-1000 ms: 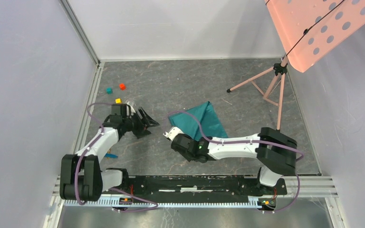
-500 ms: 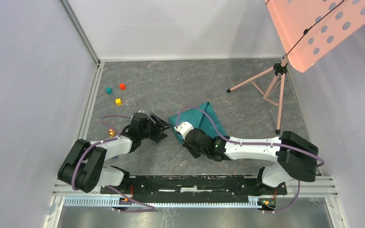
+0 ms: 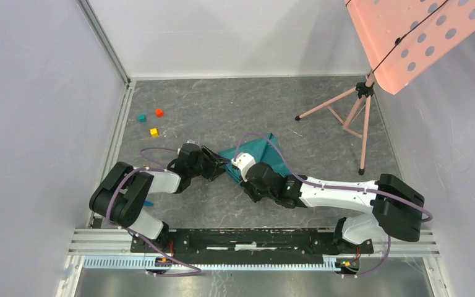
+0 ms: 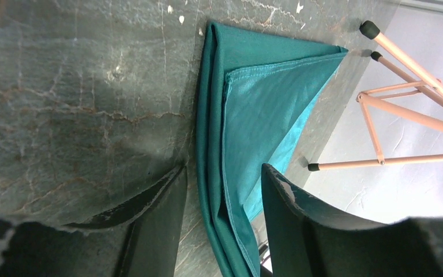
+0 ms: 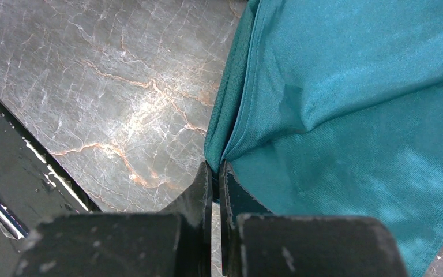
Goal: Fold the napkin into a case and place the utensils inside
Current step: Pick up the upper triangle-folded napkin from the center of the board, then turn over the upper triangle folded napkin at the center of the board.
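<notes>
Table point(image 3: 222, 105): grey marble.
Napkin point(image 3: 260, 151): soft, limp; best taken at the folded edge, frame centre.
Left hand point(image 4: 224, 173): apart, astride that edge.
Right hand point(image 5: 216, 170): clamped on Napkin.

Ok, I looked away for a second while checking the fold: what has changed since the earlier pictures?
The left gripper swung right from near the small coloured cubes to the soft teal-green fabric napkin, open jaws straddling its folded edge. The right gripper moved farther up the table, shut on the napkin's edge. Cubes and pink tripod stand stayed put.
</notes>
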